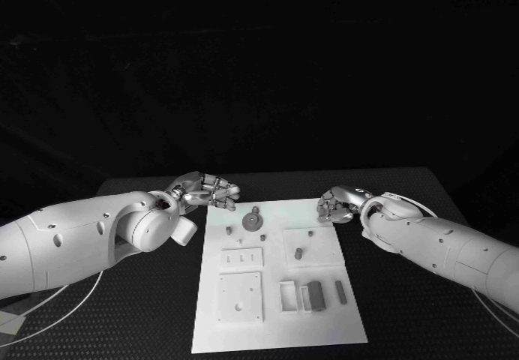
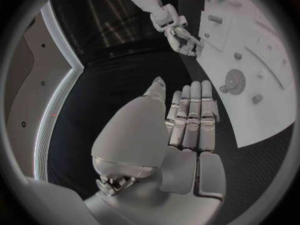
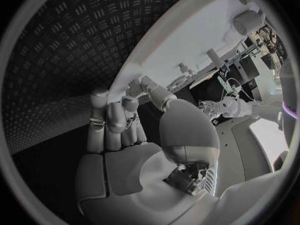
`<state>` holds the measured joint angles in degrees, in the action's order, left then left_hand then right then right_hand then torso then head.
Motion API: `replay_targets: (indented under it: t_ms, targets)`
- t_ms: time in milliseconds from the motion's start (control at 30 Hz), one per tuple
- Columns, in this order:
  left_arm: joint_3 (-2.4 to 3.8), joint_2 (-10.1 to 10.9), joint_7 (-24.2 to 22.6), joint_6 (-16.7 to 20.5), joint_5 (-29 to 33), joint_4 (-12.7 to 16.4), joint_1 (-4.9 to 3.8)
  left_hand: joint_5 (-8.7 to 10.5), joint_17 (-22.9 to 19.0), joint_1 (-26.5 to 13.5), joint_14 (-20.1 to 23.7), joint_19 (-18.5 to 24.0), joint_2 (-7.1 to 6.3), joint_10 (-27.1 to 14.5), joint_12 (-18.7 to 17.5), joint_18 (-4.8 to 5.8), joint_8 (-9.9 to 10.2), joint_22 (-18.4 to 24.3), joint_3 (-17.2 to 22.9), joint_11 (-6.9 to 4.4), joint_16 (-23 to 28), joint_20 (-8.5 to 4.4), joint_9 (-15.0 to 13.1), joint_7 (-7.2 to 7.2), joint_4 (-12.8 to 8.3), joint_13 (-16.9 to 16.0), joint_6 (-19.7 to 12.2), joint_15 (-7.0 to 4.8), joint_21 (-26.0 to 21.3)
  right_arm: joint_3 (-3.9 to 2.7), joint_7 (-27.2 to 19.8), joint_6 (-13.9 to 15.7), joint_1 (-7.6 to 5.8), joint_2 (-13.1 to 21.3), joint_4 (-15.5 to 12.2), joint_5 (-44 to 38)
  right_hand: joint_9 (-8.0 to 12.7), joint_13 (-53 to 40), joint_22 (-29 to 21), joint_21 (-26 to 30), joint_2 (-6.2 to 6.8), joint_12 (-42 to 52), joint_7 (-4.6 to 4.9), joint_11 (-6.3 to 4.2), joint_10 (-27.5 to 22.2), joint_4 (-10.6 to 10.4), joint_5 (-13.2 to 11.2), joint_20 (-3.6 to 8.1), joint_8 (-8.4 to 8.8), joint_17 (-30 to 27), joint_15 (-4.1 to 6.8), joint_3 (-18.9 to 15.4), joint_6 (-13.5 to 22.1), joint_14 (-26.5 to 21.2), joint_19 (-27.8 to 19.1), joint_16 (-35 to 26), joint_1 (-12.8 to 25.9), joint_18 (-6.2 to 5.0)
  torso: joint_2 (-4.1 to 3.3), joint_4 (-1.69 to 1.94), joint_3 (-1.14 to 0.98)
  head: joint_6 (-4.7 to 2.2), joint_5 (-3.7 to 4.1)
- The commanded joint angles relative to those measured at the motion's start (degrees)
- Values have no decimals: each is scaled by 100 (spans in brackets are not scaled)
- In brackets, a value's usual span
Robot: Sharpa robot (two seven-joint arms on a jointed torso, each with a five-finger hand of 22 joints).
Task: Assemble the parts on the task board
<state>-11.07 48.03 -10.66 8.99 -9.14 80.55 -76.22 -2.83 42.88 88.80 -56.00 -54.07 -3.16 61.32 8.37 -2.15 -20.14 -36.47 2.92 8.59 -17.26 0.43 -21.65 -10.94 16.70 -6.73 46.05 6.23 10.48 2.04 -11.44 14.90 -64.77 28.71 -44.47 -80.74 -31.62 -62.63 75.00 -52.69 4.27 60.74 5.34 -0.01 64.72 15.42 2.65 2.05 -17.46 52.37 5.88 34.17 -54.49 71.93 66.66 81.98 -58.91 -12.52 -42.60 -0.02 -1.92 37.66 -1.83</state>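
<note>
the left hand [image 1: 205, 192] is parked just off the board's [image 1: 325, 330] far left corner, nothing held, fingers laid straight side by side in its wrist view. on the board, a gear [image 1: 252, 220] sits near the far edge, other parts [image 1: 313, 295] nearer. the right hand [image 1: 344, 205] is curled at the far right corner, nothing seen pinched. a clumsy reach could knock the gear sideways. the pegs are shown standing up by the right wrist view, missed from overhead.

table [image 1: 421, 300]: black, textured top, sitting in the middle of the scene | backdrop [image 1: 259, 82]: dark, lying behind the table | light: falling dimly overall
</note>
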Motion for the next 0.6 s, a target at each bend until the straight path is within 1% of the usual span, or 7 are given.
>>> replay_targets:
  t_ms: [33,233,333,367,467,533,600]
  targets:
    - [6,-6,-25,-92,-13,15,-4,-9,6,-73,-42,-48,-5,-5,-32,-48,32,-10,-25,25,40,4,5,-33,-5,7,-15,-4,-31,4,111,23,11,-2,14,-133,-9,6,96,-25,-36,19,81,-25,20,26,24,27,-28,-10,43,20,-118,-9,16,21,-8,-248,1,-5,-2,5,-1]
    - [6,-7,-20,-94,-13,12,-4,-9,8,-74,-42,-47,-7,-5,-33,-48,33,-10,-25,25,42,4,6,-33,-5,7,-16,-4,-32,4,108,23,24,-5,15,-134,-10,13,94,-22,-3,7,85,-23,22,51,23,30,0,-13,46,15,-76,-8,16,15,-8,-248,1,-2,-2,12,0]
    - [6,-10,-20,-94,-13,11,-4,-9,9,-74,-42,-47,-8,-6,-34,-48,33,-10,-25,25,43,4,6,-33,-6,7,-16,-3,-33,4,71,42,32,-6,3,-133,-13,17,92,-18,-21,1,88,-20,22,68,24,34,11,-14,43,34,-62,-9,14,11,-36,-248,1,-2,-2,12,0]
    - [6,-11,-21,-93,-13,10,-4,-9,9,-74,-41,-47,-8,-6,-35,-48,33,-10,-25,25,44,4,6,-33,-6,7,-16,-3,-33,4,57,54,33,-3,-5,-133,-16,18,91,-15,-49,-2,89,-20,23,84,25,38,15,-15,42,56,-59,-9,12,8,-72,-248,1,-1,-2,14,-1]
    - [6,-11,-21,-93,-13,9,-4,-9,10,-74,-41,-46,-8,-6,-35,-48,33,-10,-24,26,45,4,6,-33,-6,7,-17,-3,-34,4,10,117,33,5,-51,-133,-32,22,95,-9,-205,-11,89,-20,21,135,26,51,20,-16,42,153,-59,-16,-9,2,-275,-248,2,-1,-2,20,-6]
    - [6,-9,-23,-94,-13,10,-4,-10,10,-73,-41,-46,-7,-6,-36,-48,33,-10,-23,26,46,4,6,-33,-6,7,-17,-3,-34,4,-2,133,33,10,-75,-133,-39,22,103,-8,-311,-18,95,-14,12,144,25,57,30,-14,37,210,-45,-28,-37,-2,-438,-248,3,-3,-1,18,-7]
    - [6,-10,-24,-92,-13,10,-4,-10,10,-73,-41,-46,-6,-6,-36,-48,33,-10,-22,26,46,4,6,-33,-6,7,-17,-3,-35,4,-1,161,33,23,-113,-165,-48,22,108,-9,-385,-23,100,-8,6,141,26,51,31,-11,31,253,-51,-37,-57,-2,-522,-248,2,-4,0,17,-9]
